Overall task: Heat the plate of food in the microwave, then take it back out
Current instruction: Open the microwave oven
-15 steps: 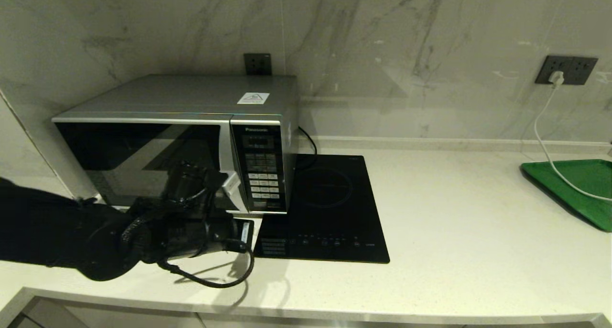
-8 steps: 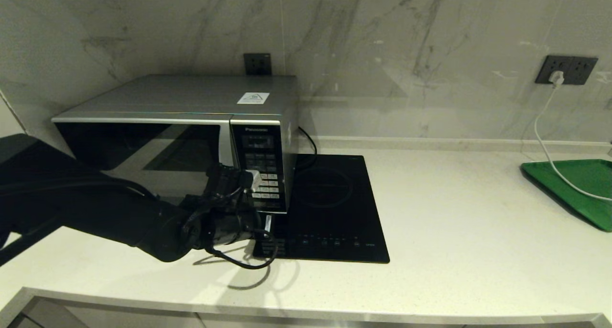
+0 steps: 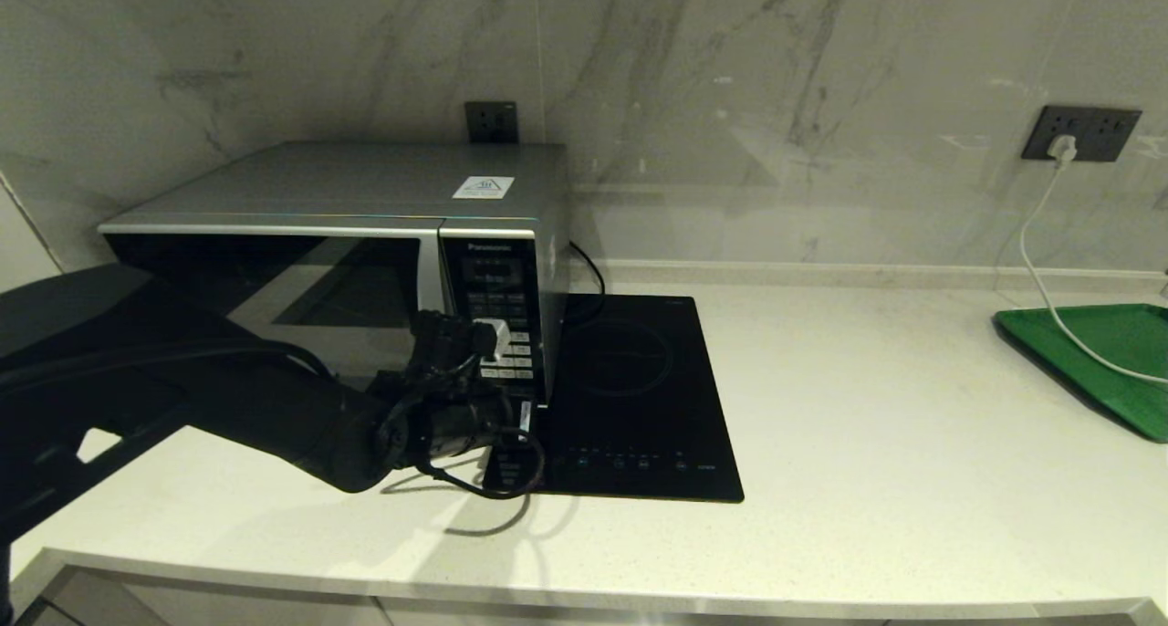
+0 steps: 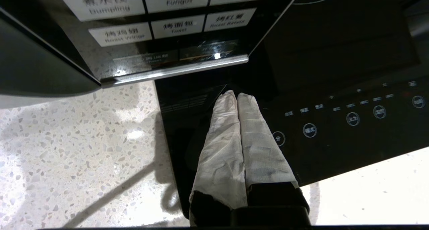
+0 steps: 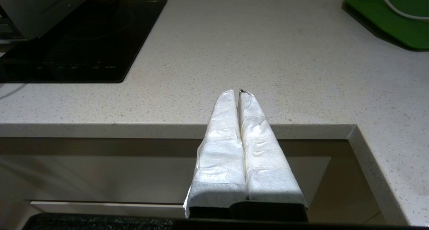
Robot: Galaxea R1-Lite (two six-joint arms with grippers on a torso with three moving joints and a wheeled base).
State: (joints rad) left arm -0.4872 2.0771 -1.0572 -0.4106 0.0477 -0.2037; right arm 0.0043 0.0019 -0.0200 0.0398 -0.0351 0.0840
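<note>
the left gripper [image 3: 488,334] is up against the button panel [image 3: 500,320] of the microwave [image 3: 365,243], its white-wrapped fingers [image 4: 231,136] pressed together, clenched on nothing. a second ago it hung lower and further out, in front of the dark glass door [image 3: 265,288]; half a second ago it had reached the panel's lower edge, and now it sits a touch higher, over the lower rows of buttons. the black arm has stretched in from about 8 o'clock across the bench [image 3: 867,425].

from the left wrist view the fingertips point just under the panel's bottom rim, over the near corner of the black induction hob [image 3: 630,398], with the hob's touch controls [image 4: 352,117] off to one side. whether the tips actually touch a button i cannot tell.

the microwave stands at about 10 o'clock on the bench, door shut, in the same spot as before. the plate of food cannot be seen through the dark glass.

the right gripper [image 5: 239,96] hangs off the bench's front edge, fingers [image 5: 258,146] clenched together and empty. at 3 o'clock the green tray [image 3: 1095,361] lies with a white cable [image 3: 1036,261] running across it, unchanged.
</note>
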